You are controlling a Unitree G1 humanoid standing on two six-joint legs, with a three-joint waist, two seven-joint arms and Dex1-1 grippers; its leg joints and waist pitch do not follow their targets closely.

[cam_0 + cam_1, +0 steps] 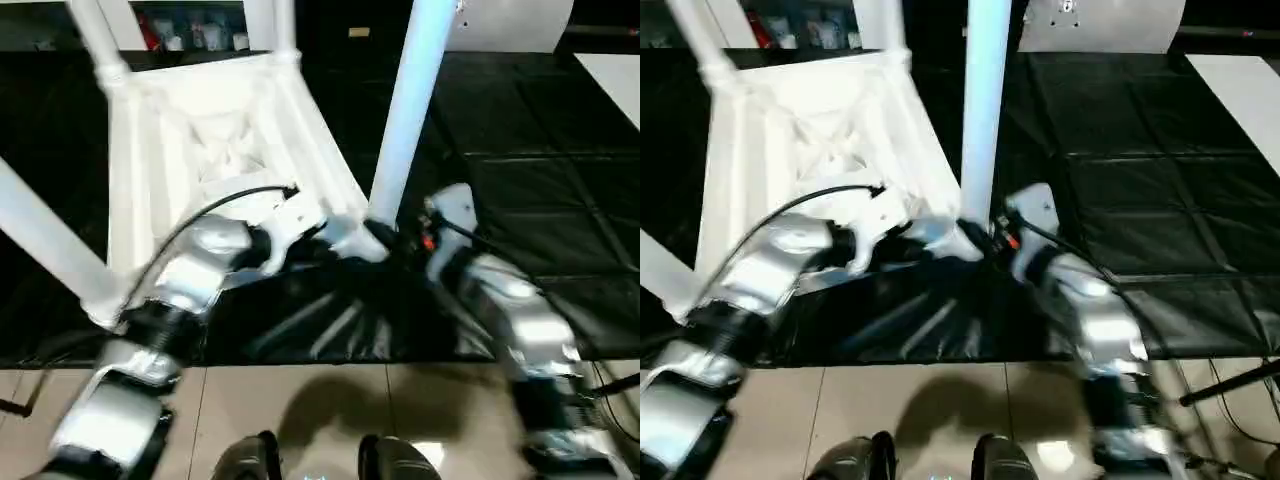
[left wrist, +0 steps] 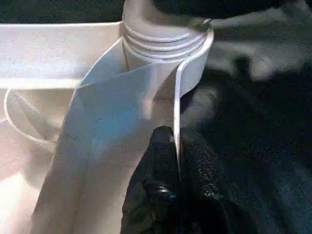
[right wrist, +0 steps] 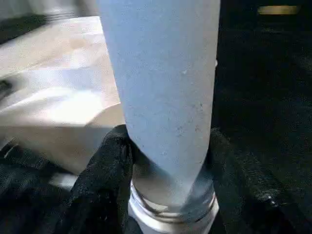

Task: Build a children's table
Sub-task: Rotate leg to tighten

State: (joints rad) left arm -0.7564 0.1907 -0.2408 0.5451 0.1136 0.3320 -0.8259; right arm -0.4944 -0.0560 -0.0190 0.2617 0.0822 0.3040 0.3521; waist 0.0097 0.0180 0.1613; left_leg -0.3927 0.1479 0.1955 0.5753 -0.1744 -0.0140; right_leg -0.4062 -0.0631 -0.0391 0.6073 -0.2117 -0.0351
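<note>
Both grippers sit at the near corner of the upturned table top (image 1: pixel 215 130). Our right gripper (image 3: pixel 168 161) has its black fingers (image 3: pixel 105 165) around the base of a white leg (image 1: pixel 412 100), just above the ribbed collar where the leg meets its corner socket (image 2: pixel 163 36). Our left gripper (image 2: pixel 170 161) is pinched tight on the thin side wall of the top, close below that same socket, one finger on each face of the wall. We see the top lying underside up on a black-covered work table (image 1: pixel 540 190), ribs showing, with the held leg rising upright at the near corner. Other legs stand at the far corners (image 1: pixel 95 35) and another slants off to our left (image 1: pixel 45 235). Nearer us, beige floor tiles (image 1: pixel 300 410) run along the work table's edge.
</note>
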